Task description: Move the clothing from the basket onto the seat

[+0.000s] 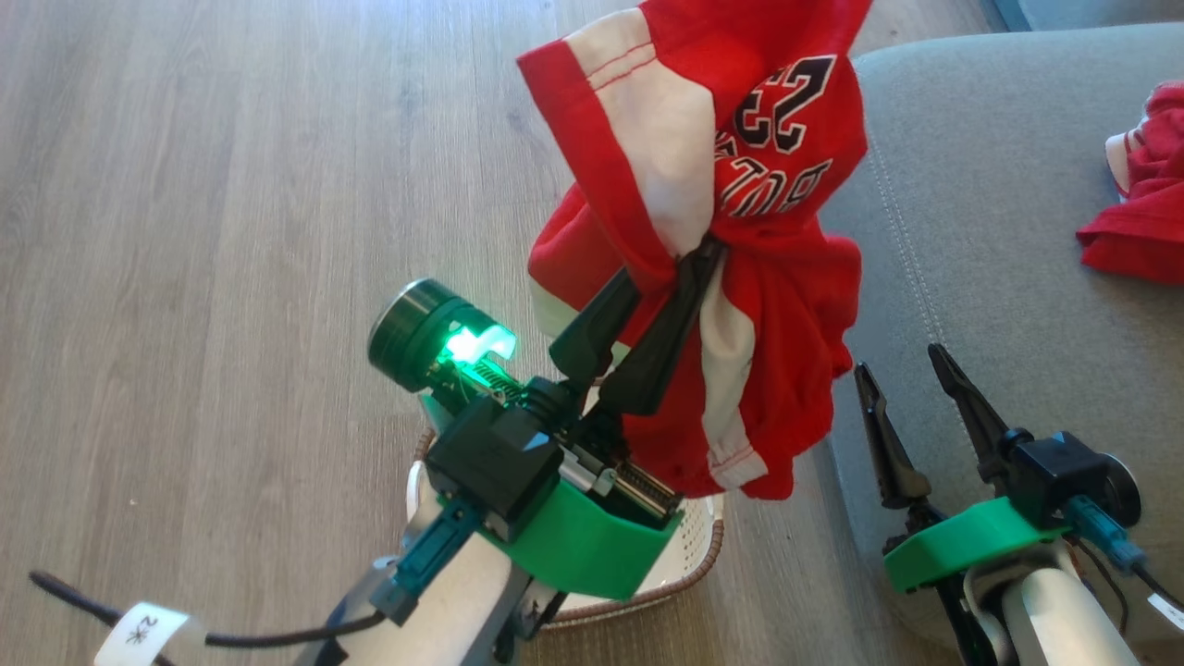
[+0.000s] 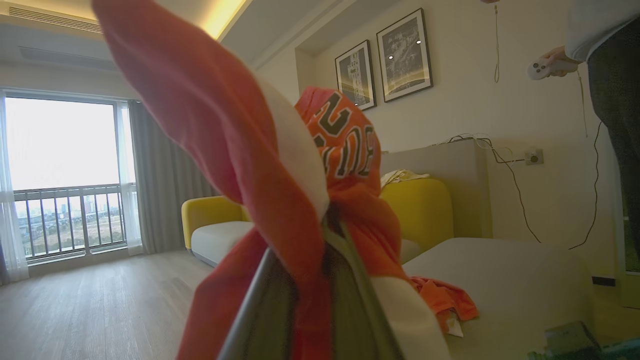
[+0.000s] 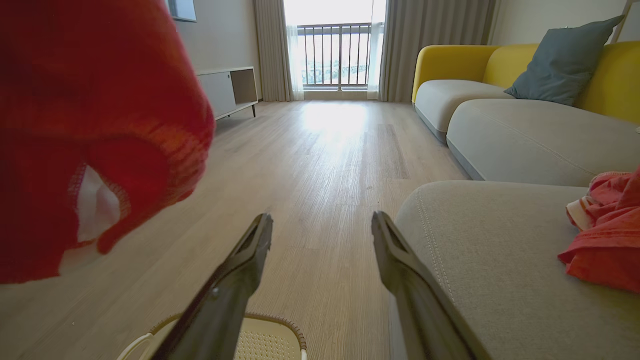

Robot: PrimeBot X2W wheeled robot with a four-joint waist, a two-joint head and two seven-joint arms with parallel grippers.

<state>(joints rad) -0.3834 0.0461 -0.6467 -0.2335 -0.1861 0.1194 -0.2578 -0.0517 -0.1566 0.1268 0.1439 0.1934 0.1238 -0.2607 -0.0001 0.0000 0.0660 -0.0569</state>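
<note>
Here, in the head view, the left gripper [image 1: 675, 261] is clamped on a bunched bright red fabric garment [image 1: 768, 185] with white panels and dark numbers. It is lifted clear of the small cream-white perforated plastic basket [image 1: 692, 562] with a brown woven-look rim, which stands on the wooden floor [image 1: 231, 231] beside the large grey-blue upholstered seat [image 1: 999, 296]. A second crumpled red garment [image 1: 1142, 203] lies on that seat. The right gripper [image 1: 899, 363] stands spread and empty at the seat's edge. In the left wrist view, the dark fingers [image 2: 260, 300] pinch the red cloth [image 2: 225, 130], with the seat [image 2: 505, 270] behind. In the right wrist view, the right gripper [image 3: 321, 216] gapes over the floor, with the basket [image 3: 270, 340] beneath it.
</note>
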